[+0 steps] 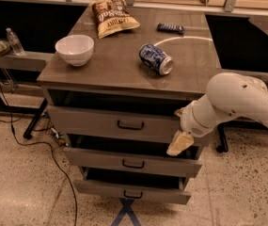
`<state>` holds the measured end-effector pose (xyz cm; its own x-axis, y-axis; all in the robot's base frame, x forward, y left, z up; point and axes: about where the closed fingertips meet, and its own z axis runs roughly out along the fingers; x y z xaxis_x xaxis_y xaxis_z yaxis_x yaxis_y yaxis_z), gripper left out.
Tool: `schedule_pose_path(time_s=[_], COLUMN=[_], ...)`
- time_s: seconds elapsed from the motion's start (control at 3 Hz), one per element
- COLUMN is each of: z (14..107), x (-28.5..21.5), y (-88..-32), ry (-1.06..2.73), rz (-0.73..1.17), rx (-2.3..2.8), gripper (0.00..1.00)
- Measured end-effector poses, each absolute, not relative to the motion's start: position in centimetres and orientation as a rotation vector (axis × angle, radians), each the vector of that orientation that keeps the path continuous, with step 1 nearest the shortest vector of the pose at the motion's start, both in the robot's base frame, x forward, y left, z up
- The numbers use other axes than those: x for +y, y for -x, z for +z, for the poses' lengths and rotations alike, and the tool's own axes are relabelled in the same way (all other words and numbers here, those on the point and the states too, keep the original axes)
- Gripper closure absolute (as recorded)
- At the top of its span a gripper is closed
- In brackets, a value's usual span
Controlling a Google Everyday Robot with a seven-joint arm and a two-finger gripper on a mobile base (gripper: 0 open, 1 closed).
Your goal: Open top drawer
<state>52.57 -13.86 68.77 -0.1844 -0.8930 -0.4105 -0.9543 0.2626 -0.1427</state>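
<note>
One gripper (179,143) by top drawer (96,121), right end; chip bag (112,15) lettering illegible.

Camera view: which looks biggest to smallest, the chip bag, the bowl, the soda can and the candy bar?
1. Chip bag and bowl: about alike, too close to rank.
2. Soda can.
3. Candy bar, though it sits farther back.
The gripper hangs by the right end of the top drawer.

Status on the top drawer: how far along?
Early. Done: the gripper is at the front of the top drawer, near its right end. In hand: it is right of the black handle, not on it. Left: grasp the drawer front at its right end and pull; the drawer looks partly out, dark interior showing.
</note>
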Motion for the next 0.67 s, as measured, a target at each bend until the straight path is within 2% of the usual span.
schedule_pose_path(time_s=[0.67], z=[68.02], x=[-13.01], y=[-52.76], ry=[1.672], rz=[0.236], rx=[2.122], gripper=[0.67])
